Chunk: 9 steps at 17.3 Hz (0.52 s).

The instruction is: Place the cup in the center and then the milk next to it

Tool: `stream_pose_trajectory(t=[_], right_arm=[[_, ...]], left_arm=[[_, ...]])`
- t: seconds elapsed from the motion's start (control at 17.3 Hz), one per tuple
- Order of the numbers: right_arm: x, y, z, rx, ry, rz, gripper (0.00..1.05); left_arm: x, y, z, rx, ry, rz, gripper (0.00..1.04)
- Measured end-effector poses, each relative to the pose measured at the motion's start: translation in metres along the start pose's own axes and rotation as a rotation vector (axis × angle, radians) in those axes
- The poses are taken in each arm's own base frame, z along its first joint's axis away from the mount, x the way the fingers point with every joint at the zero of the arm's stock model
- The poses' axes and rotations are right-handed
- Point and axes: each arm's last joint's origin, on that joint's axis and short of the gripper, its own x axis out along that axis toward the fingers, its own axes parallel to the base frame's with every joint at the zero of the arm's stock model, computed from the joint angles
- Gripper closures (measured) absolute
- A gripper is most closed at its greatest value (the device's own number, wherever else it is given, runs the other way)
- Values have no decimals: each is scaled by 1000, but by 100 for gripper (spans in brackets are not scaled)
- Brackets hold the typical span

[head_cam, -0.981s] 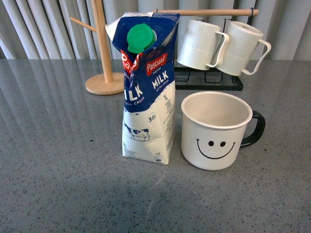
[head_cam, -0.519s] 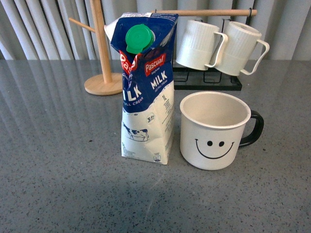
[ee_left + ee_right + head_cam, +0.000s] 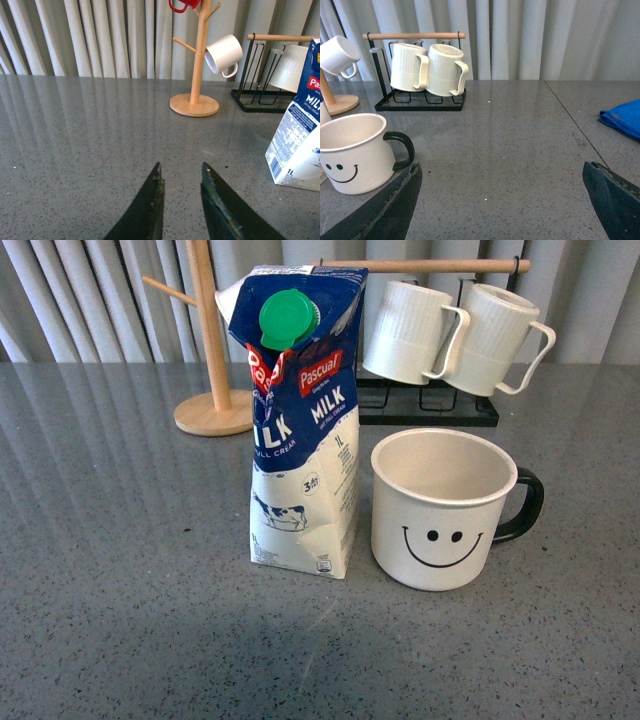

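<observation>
Smiley mug [image 3: 440, 508]: stands mid-table, so you've placed it.
Pascual milk carton [image 3: 300, 420]: upright at its 9 o'clock, just beside.
Left gripper [image 3: 181, 181]: slightly parted, empty.
Right gripper [image 3: 502, 187]: spread wide, empty.
Remaining: apparently nothing.

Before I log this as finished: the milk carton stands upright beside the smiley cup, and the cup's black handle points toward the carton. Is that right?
Not quite. The milk carton does stand upright beside the smiley cup, but the front view shows the cup's black handle pointing away from the carton.
</observation>
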Motion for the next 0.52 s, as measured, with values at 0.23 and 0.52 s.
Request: stream_pose_trajectory(t=[0.23, 0.52], right_arm=[[0, 0, 0, 0, 0, 0, 7], [0, 0, 0, 0, 0, 0, 7]], left_arm=[[0, 0, 0, 0, 0, 0, 34], [0, 0, 0, 2, 0, 0, 7]])
